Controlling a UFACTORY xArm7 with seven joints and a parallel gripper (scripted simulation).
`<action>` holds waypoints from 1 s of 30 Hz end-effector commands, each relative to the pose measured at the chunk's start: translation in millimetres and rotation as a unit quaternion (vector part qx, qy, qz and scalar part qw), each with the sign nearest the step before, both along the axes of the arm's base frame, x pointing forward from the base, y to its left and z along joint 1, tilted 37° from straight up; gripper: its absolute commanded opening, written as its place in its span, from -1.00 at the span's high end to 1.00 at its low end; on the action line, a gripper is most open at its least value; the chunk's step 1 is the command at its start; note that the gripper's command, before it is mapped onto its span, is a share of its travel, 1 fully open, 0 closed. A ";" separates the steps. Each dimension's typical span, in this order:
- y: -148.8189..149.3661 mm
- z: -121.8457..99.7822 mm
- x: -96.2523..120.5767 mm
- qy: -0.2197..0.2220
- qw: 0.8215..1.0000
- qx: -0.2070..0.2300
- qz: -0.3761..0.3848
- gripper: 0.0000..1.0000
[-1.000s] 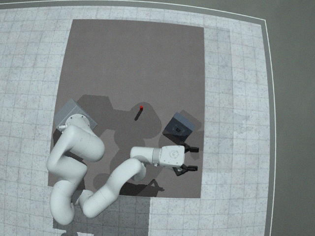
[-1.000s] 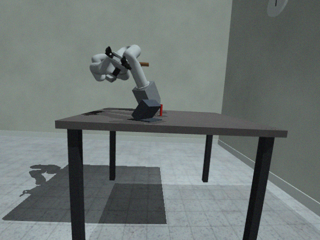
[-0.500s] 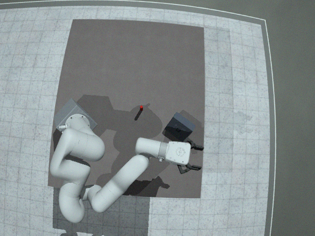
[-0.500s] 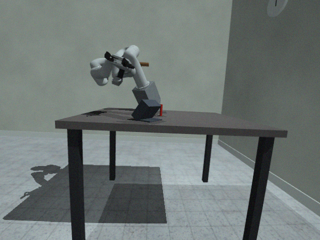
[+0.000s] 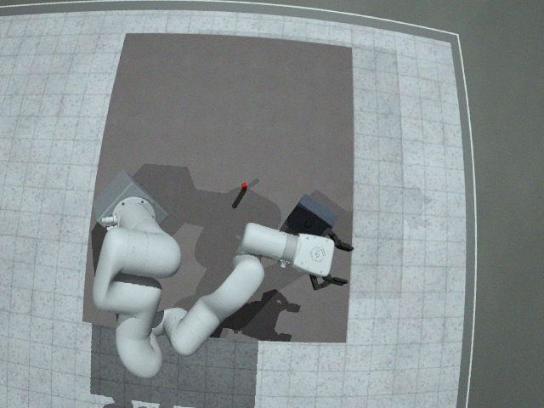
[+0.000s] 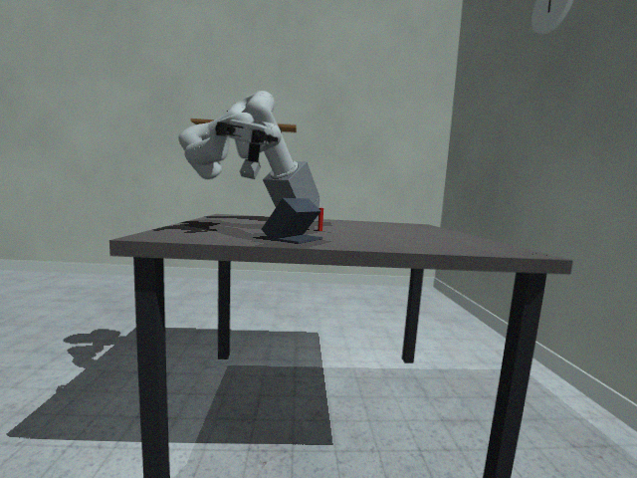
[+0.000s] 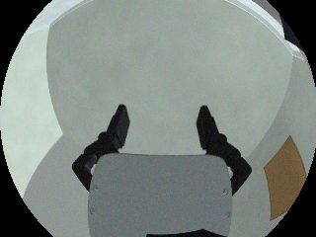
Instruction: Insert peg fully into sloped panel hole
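On the flat grey-brown surface a small red peg stands upright, well apart from the white jointed arm's black two-fingered gripper. The gripper is spread to its full width with nothing between its fingers, and the wrist view shows only pale wall and an orange-brown patch beyond them. From above, the gripper hangs near the surface's right edge, just beside the dark blue-grey block with the sloped panel. The exterior view shows that block tilted on the surface, with the peg just beside it at its right. The arm rises from a grey box base at the surface's left side and is held high above the surface.
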State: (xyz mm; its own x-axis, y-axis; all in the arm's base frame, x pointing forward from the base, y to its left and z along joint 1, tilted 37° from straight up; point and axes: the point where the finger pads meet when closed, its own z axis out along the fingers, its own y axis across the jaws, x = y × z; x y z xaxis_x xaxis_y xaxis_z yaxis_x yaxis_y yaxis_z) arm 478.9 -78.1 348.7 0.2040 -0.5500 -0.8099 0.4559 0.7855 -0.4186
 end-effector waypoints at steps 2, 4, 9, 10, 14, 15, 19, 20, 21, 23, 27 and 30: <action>5.6 -21.0 12.2 0.043 0.998 0.048 -0.012 -1.00; 6.9 -25.5 14.0 0.051 0.997 0.055 -0.014 -1.00; 12.9 -44.6 20.2 0.085 0.993 0.081 -0.020 -1.00; 14.7 -49.6 21.5 0.094 0.992 0.088 -0.022 -1.00; 22.7 -70.6 25.6 0.131 0.985 0.110 -0.028 -1.00; 24.9 -76.0 26.3 0.140 0.983 0.115 -0.030 -1.00; 34.6 -98.3 27.8 0.179 0.974 0.132 -0.036 -1.00; 37.3 -104.1 27.8 0.189 0.972 0.136 -0.037 -1.00; 37.3 -104.1 27.8 0.189 0.972 0.136 -0.037 -1.00; 40.0 -109.8 27.7 0.200 0.969 0.140 -0.039 -1.00; 51.5 -133.2 25.6 0.241 0.957 0.152 -0.045 -1.00; 60.8 -150.9 22.4 0.273 0.947 0.158 -0.050 -1.00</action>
State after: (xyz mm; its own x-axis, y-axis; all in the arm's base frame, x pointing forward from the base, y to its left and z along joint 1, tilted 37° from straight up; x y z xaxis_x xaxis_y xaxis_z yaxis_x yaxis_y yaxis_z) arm 504.5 -29.5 219.0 -0.2550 -0.2825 -0.9248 0.3404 0.8689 -0.3593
